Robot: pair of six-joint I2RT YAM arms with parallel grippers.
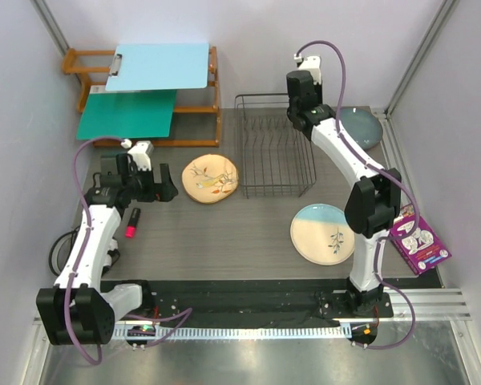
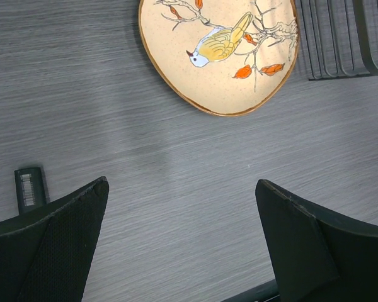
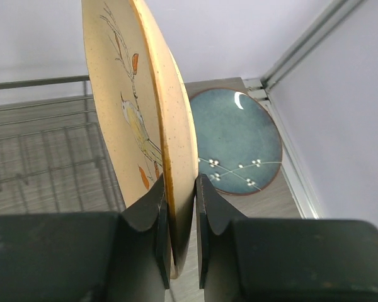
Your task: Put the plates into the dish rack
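My right gripper (image 3: 181, 189) is shut on the rim of a tan-orange plate (image 3: 138, 113) with a bird and branch pattern. It holds the plate upright on edge over the back right of the black wire dish rack (image 1: 274, 148), whose wires also show in the right wrist view (image 3: 44, 151). The held plate is hidden in the top view. A second tan-orange plate (image 1: 210, 178) lies flat left of the rack. My left gripper (image 1: 167, 186) is open and empty just left of that plate (image 2: 220, 50). The dark teal plate (image 1: 361, 127) lies at the back right. The cream and light-blue plate (image 1: 324, 233) lies front right.
An orange wooden rack (image 1: 212, 88) with blue and green clipboards stands at the back left. A red marker (image 1: 133, 222) lies by the left arm. A purple packet (image 1: 418, 241) lies at the right edge. Walls close in the right and left sides.
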